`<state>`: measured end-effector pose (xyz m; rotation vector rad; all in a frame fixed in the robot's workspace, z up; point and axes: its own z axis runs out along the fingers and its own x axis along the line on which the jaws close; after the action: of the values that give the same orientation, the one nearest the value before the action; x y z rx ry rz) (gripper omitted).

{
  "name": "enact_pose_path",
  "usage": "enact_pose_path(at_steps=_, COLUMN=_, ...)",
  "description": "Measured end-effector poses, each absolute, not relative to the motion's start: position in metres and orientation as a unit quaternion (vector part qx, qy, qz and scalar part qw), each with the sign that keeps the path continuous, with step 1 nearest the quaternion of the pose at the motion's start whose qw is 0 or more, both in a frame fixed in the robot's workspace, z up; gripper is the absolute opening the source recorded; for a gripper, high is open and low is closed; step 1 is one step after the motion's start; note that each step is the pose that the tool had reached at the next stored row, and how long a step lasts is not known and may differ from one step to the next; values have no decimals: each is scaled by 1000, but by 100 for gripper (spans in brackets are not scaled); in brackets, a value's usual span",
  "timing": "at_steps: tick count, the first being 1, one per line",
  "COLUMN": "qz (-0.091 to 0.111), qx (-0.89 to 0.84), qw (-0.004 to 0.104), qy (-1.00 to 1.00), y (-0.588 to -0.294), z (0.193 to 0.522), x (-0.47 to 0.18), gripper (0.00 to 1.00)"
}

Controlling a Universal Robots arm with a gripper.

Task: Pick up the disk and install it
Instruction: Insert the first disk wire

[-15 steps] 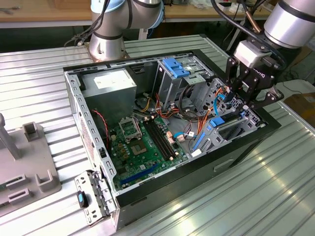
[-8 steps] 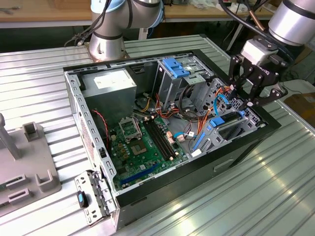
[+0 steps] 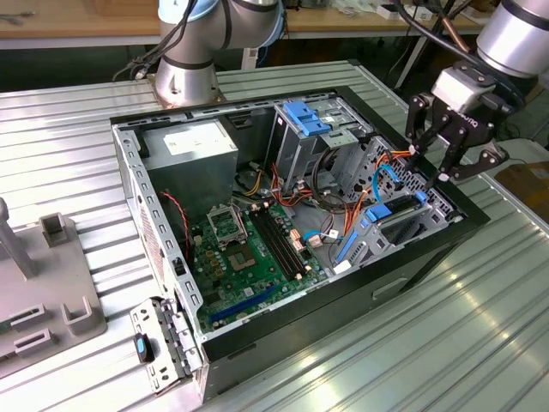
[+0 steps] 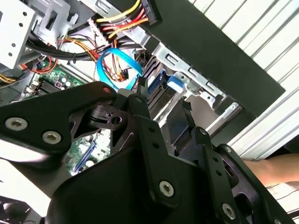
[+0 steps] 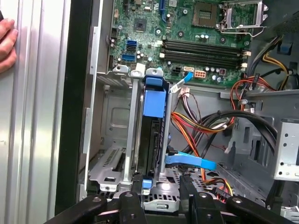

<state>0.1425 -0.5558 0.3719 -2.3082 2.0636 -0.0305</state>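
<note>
Disk (image 5: 152, 135) stood on edge in the drive bay (image 5: 110, 161) at the exterior view's right end of the computer case (image 3: 343, 296). Two grey metal rails (image 5: 132, 140) caught its blue carrier frame, so it stayed upright unaided. Whether it was fully home, I could not tell.

You had the gripper (image 5: 160, 182) over that bay, apart from the disk in the exterior view, with its jaws spread wider than the carrier and holding nothing. That spread, I judged, let the fingers (image 5: 136, 189) straddle the frame.

The case lay on its side, panel off, giving the arm reach from above. A person's hand (image 5: 7, 44) rested on the ribbed table (image 3: 480, 343) beside it.
</note>
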Motion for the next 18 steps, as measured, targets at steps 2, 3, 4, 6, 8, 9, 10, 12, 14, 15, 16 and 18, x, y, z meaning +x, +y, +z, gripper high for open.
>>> enact_pose_path(at_steps=2, qz=-10, qx=-749, qw=23, qy=662, y=-555, z=372, x=147, gripper=44)
enact_pose_path(at_steps=3, qz=-10, qx=-749, qw=23, qy=662, y=-555, z=372, x=147, gripper=44)
enact_pose_path(at_steps=4, qz=-10, qx=-749, qw=23, qy=662, y=-555, z=372, x=147, gripper=44)
enact_pose_path(at_steps=6, qz=-9, qx=-763, qw=23, qy=646, y=-555, z=372, x=148, gripper=44)
enact_pose_path(at_steps=8, qz=-8, qx=-792, qw=23, qy=609, y=-555, z=372, x=150, gripper=44)
enact_pose_path(at_steps=9, qz=-8, qx=-797, qw=24, qy=604, y=-555, z=372, x=150, gripper=44)
enact_pose_path(at_steps=10, qz=-7, qx=-804, qw=24, qy=594, y=-555, z=372, x=152, gripper=44)
enact_pose_path(at_steps=12, qz=-7, qx=-816, qw=24, qy=577, y=-555, z=372, x=155, gripper=44)
enact_pose_path(at_steps=14, qz=-6, qx=-826, qw=24, qy=563, y=-555, z=372, x=160, gripper=44)
enact_pose_path(at_steps=15, qz=-6, qx=-830, qw=24, qy=557, y=-555, z=372, x=162, gripper=44)
enact_pose_path(at_steps=16, qz=-6, qx=-833, qw=24, qy=552, y=-555, z=372, x=162, gripper=44)
enact_pose_path(at_steps=18, qz=-5, qx=-849, qw=24, qy=527, y=-555, z=372, x=164, gripper=44)
